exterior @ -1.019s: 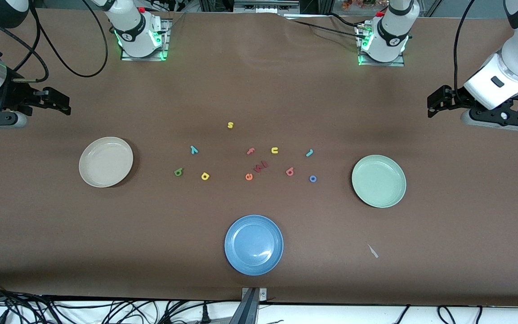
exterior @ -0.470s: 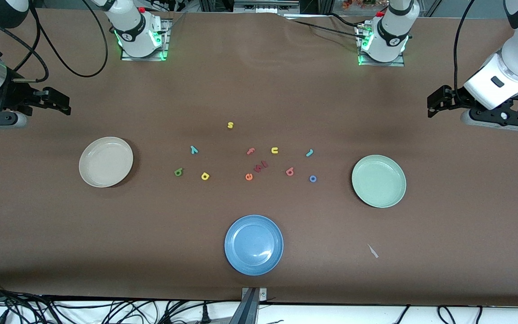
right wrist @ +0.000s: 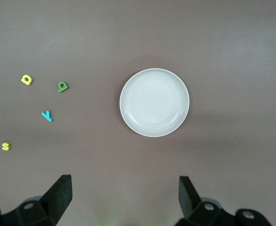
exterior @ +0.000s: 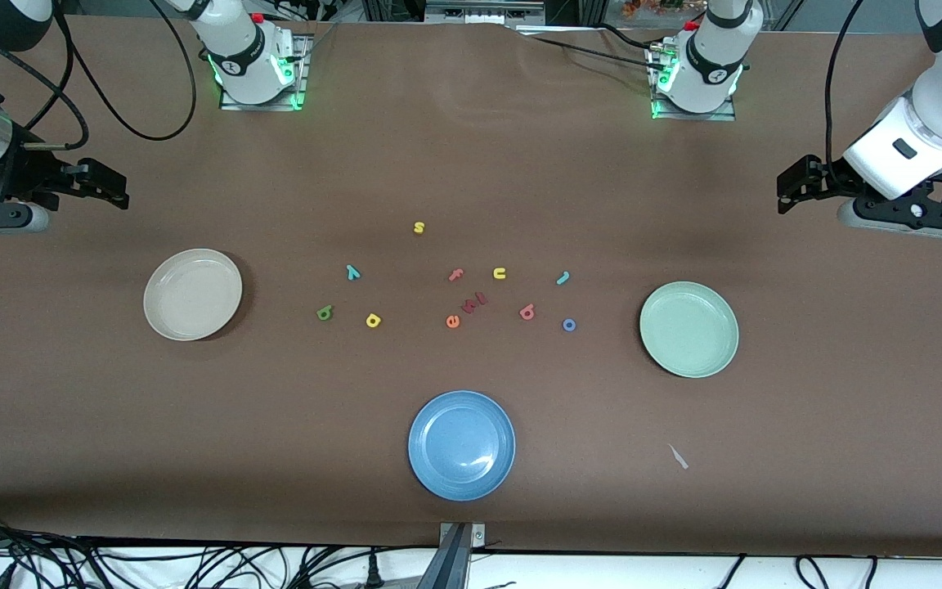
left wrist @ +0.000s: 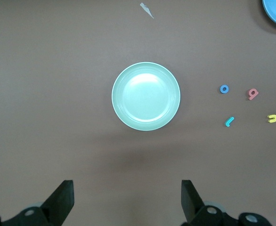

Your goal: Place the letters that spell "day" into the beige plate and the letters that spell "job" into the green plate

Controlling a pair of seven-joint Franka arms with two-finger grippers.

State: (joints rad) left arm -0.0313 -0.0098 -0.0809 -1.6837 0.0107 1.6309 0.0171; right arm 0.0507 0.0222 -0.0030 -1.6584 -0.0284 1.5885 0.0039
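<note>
Nothing moves since 1 second ago. My left gripper [left wrist: 126, 200] and right gripper [right wrist: 124, 197] wait wide open, up high. All the letters lie between beige plate [exterior: 162, 315] and green plate [exterior: 720, 315], among them d [exterior: 325, 312], a [exterior: 373, 320], y [exterior: 352, 272], j [exterior: 563, 278], o [exterior: 569, 325], b [exterior: 527, 311]. Task not started.

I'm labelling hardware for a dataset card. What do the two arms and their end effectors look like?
Both arms have glossy white shells with black joint rings, green-lit bases and black cables. The left end effector and right end effector are black with two flat, wedge-shaped fingers. The right arm's wrist carries a silver metal cylinder.
</note>
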